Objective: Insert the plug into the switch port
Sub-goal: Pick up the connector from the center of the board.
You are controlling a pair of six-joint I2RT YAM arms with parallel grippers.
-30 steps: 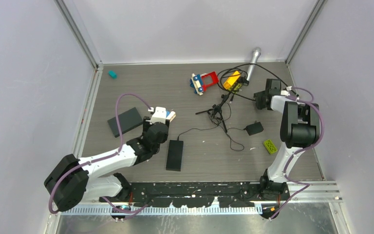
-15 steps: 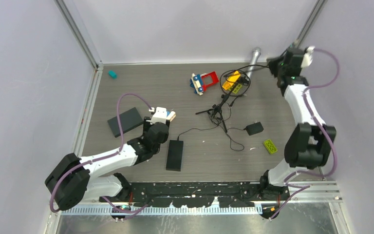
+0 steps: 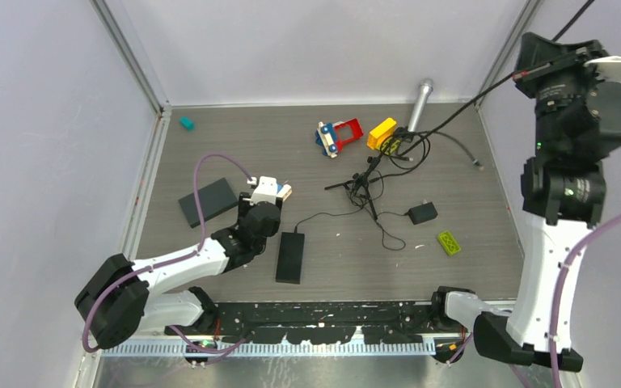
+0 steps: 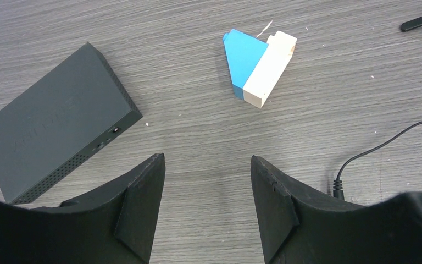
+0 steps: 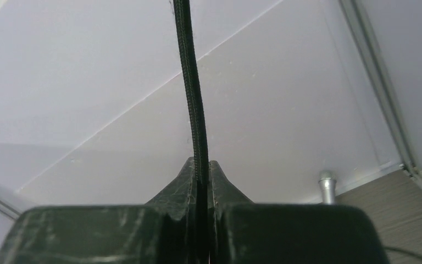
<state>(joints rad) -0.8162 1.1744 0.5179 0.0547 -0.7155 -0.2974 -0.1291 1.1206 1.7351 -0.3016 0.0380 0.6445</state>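
My right gripper point(image 5: 200, 170) is raised high at the back right point(image 3: 547, 61), shut on a black braided cable point(image 5: 191, 82). The cable runs taut down to a tangle point(image 3: 398, 141) by the toys, and a loose end with a small plug point(image 3: 477, 165) lies on the table. My left gripper point(image 4: 207, 159) hangs open and empty over bare table. The dark grey switch box point(image 4: 55, 146), with small ports on its side, sits to its left, also seen as the switch point(image 3: 207, 200) from above. A thin cable's plug point(image 4: 338, 187) lies by the right finger.
A blue and white block point(image 4: 258, 63) lies ahead of the left gripper. A flat black device point(image 3: 290, 256), a power adapter point(image 3: 422, 212), a green brick point(image 3: 449, 242), a small tripod point(image 3: 360, 184), coloured toys point(image 3: 340, 136), a silver cylinder point(image 3: 420, 103) and a teal piece point(image 3: 187, 123) lie about.
The right arm swung from low at the table's right to high at the back right, shut on the cable and pulled it taut. The left arm has not moved.
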